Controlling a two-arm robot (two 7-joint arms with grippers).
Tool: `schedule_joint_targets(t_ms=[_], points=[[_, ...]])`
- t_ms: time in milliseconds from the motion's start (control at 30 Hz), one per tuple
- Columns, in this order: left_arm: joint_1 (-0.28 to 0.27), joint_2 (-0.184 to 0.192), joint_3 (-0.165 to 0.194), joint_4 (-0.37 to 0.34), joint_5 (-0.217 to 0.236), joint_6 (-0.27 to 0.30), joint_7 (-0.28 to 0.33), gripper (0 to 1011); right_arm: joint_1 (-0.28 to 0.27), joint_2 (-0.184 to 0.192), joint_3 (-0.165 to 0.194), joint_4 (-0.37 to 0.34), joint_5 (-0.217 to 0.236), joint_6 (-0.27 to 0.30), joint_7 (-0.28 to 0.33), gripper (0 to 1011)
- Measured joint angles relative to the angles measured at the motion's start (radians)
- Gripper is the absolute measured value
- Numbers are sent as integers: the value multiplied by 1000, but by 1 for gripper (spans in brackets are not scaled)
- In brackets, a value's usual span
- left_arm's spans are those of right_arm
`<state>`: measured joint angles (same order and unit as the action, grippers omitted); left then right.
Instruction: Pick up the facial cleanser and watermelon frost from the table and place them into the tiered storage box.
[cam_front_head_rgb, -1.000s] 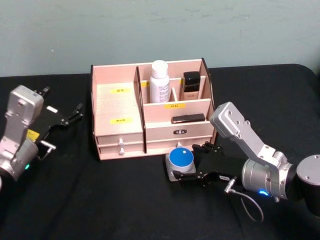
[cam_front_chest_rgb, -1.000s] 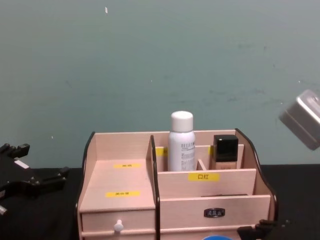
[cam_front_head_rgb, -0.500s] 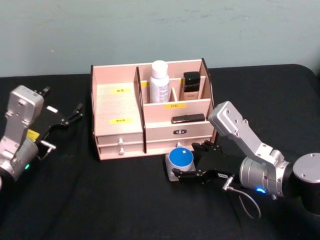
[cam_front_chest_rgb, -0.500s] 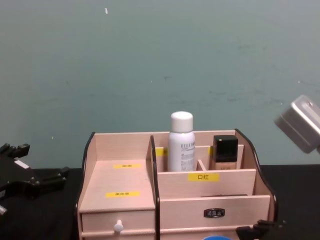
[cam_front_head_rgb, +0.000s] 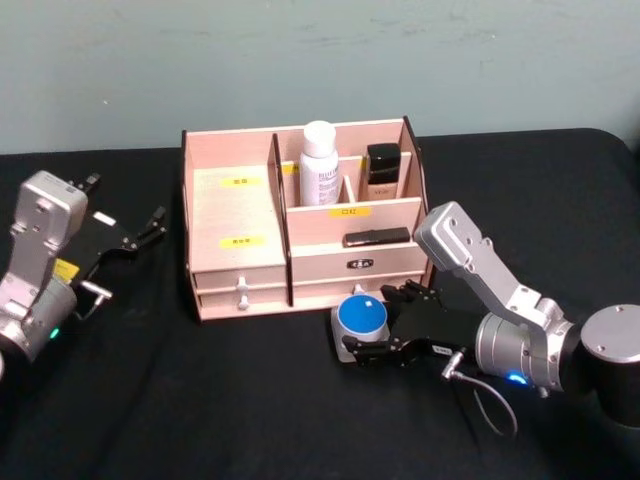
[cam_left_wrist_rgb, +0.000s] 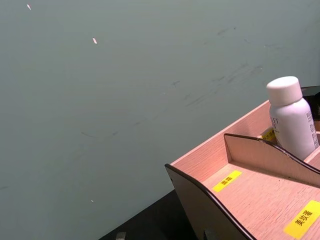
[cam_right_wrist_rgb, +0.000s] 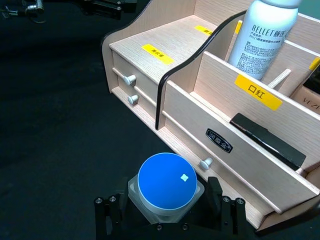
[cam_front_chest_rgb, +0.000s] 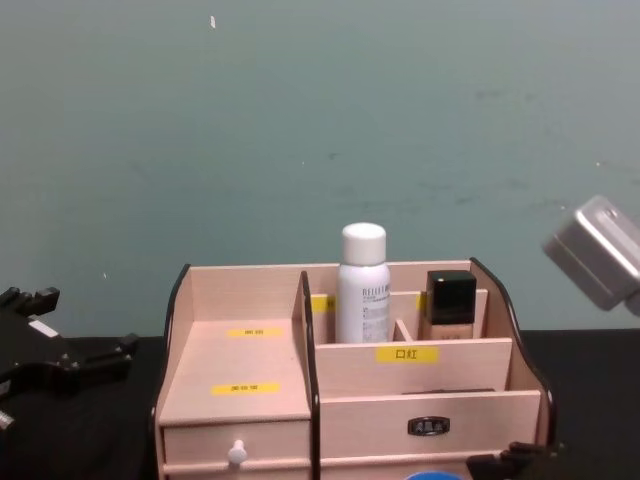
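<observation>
**Item 1.** The blue-lidded jar (cam_front_head_rgb: 361, 316) stands upright on the table (cam_front_head_rgb: 250, 400), just in front of the storage box (cam_front_head_rgb: 235, 215), below its right-hand drawers. A white bottle (cam_front_head_rgb: 319, 165) stands in the box's rear compartment, so 1 of 2 items is judged stowed.

**Item 2.** The right gripper (cam_right_wrist_rgb: 167, 200) has its jaws parted slightly wider than the jar, 1 on each side, low against its clear base. This suits a side grasp beneath the lid. Nothing is lifted. The forearm lies low, reaching in from right of the box.

**Item 3.** The left gripper (cam_front_head_rgb: 125, 210) is parked well left of the box, spread and empty.
</observation>
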<state>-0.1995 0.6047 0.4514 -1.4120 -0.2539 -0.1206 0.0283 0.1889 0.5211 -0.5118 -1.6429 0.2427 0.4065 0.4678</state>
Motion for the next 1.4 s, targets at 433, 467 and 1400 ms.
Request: schedule_joint_targets(t_ms=[433,467,1400], points=[[0,0,0,0,0,0,0,1010,9,-10,-7,25,-7,-9,8,1003],[0,0,0,0,0,0,0,1009,9,-10,-7,25,-7,-9,8,1002],[0,0,0,0,0,0,0,1010,7,-8,-6,22,-5,-6,7,719]])
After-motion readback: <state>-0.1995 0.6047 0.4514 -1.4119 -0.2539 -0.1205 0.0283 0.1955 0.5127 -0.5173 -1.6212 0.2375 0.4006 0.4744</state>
